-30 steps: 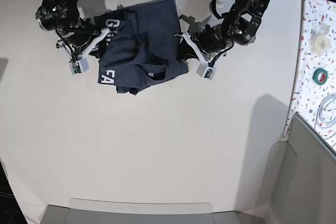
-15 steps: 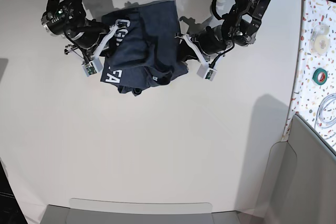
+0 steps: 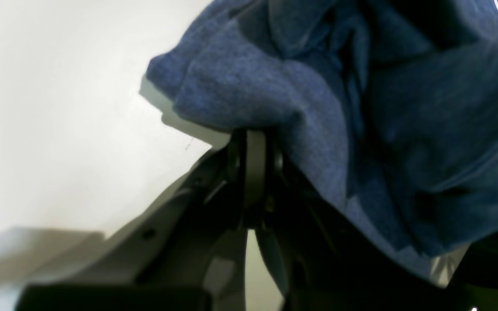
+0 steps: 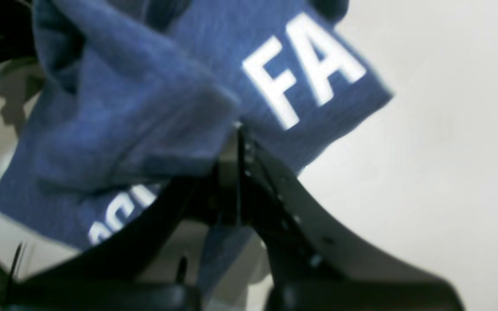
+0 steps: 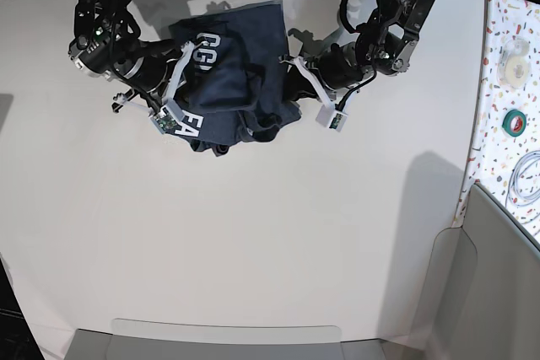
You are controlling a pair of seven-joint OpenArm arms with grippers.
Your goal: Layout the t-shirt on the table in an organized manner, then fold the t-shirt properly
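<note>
- The t-shirt point(image 5: 236, 73) hangs bunched at the far side of the counter point(image 5: 253, 242), between the two arms.
- The right pincer point(image 4: 236, 129) is pinched shut on its left edge.
- The left pincer point(image 3: 253, 138) is pinched shut on its right edge.
- Both are equally close; the shirt stretches left to right.

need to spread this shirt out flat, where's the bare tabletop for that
The white table is bare from below the bunched t-shirt down to the near edge, and out to the left. It is crowded at the far edge, where both arms hold the shirt, and along the speckled strip on the right.
</note>
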